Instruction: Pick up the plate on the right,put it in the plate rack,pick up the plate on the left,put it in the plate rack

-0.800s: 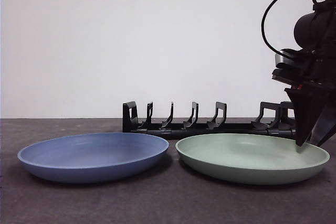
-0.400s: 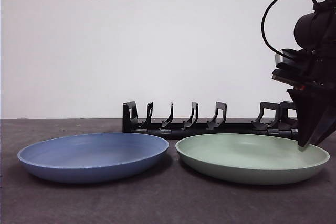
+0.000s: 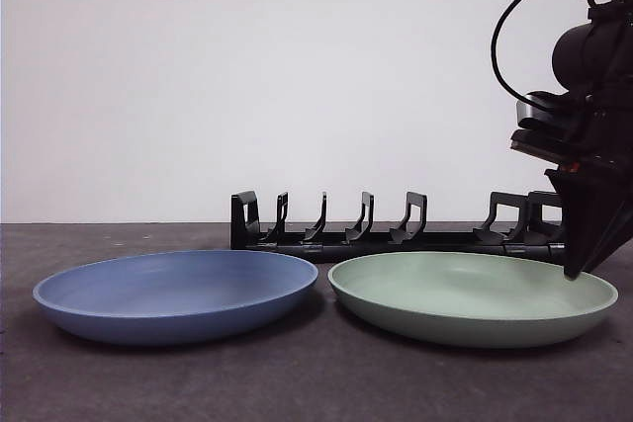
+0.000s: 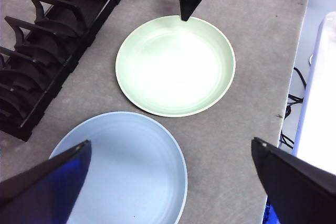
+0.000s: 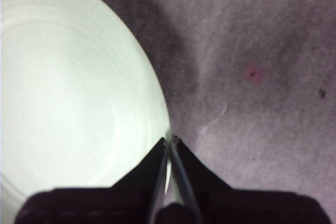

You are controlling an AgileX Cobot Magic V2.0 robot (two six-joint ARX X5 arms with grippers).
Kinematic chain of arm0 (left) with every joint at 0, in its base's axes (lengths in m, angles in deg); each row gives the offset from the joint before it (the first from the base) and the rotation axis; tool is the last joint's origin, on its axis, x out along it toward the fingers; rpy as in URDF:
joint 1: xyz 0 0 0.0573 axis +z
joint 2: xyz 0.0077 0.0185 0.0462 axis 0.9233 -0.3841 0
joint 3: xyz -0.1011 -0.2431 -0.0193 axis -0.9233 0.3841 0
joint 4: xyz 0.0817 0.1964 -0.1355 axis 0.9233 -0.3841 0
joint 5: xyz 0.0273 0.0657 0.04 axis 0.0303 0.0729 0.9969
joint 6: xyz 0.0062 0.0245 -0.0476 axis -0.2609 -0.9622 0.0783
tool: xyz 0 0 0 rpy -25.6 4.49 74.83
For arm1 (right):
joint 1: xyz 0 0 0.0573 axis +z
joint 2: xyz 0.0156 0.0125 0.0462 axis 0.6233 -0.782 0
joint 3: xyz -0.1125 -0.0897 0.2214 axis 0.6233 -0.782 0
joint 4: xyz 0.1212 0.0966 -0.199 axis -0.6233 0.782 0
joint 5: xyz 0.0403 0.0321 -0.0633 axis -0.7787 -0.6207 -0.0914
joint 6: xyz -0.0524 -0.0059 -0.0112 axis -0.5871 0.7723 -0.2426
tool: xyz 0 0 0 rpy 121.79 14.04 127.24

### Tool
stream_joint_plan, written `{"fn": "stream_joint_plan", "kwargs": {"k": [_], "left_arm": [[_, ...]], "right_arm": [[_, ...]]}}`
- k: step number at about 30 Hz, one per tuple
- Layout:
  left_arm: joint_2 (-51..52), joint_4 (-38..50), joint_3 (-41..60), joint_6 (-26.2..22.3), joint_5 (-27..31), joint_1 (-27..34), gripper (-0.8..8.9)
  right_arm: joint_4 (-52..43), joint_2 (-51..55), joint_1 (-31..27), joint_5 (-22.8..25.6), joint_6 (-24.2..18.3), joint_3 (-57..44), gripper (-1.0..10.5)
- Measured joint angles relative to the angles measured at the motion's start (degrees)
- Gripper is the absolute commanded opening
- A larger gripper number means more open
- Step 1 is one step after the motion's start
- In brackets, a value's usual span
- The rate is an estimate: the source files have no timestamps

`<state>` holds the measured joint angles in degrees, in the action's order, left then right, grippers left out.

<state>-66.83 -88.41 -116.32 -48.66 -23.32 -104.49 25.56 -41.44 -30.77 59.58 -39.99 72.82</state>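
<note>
The right gripper (image 3: 579, 269), whose two jaws stood apart astride the rim a second ago, now has them pressed together on the far right rim of the green plate (image 3: 473, 295); the right wrist view confirms the jaws (image 5: 169, 142) nipping that thin edge with no gap left. The plate has shifted very slightly toward the left in the front view, yet it lies flat on the table (image 3: 316, 382), so the grasp appears made and the lift not yet begun. This is judged to be the opening step: the right-hand plate secured, the raising, tilting and slotting all ahead. The plate rack (image 3: 396, 229) stands just behind both plates, its curved prongs holding nothing. The blue plate (image 3: 176, 294) lies just beside the green one, their rims near but apart, and is untouched. The left gripper (image 4: 168, 182) waits high above the table with its jaws spread wide, holding nothing; from its wrist view the right gripper (image 4: 185, 11) shows at the green plate's (image 4: 175, 65) rim on the side away from the blue plate (image 4: 123, 174), with the rack (image 4: 52, 40) alongside. Nothing stands between plate and rack, though a pinch on so thin a rim may slip as the plate tilts
</note>
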Motion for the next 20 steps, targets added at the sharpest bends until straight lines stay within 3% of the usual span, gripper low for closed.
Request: {"fn": "stream_joint_plan", "kwargs": {"k": [11,20], "left_arm": [[0.0,0.0,0.0,0.0,0.0,-0.2,6.90],[0.0,0.0,0.0,-1.5,0.1,-1.9,6.90]], "right_arm": [[0.7,0.0,0.0,-0.2,-0.1,0.4,-0.2],[6.1,5.3,0.0,-1.7,-0.3,7.5,-0.2]]}}
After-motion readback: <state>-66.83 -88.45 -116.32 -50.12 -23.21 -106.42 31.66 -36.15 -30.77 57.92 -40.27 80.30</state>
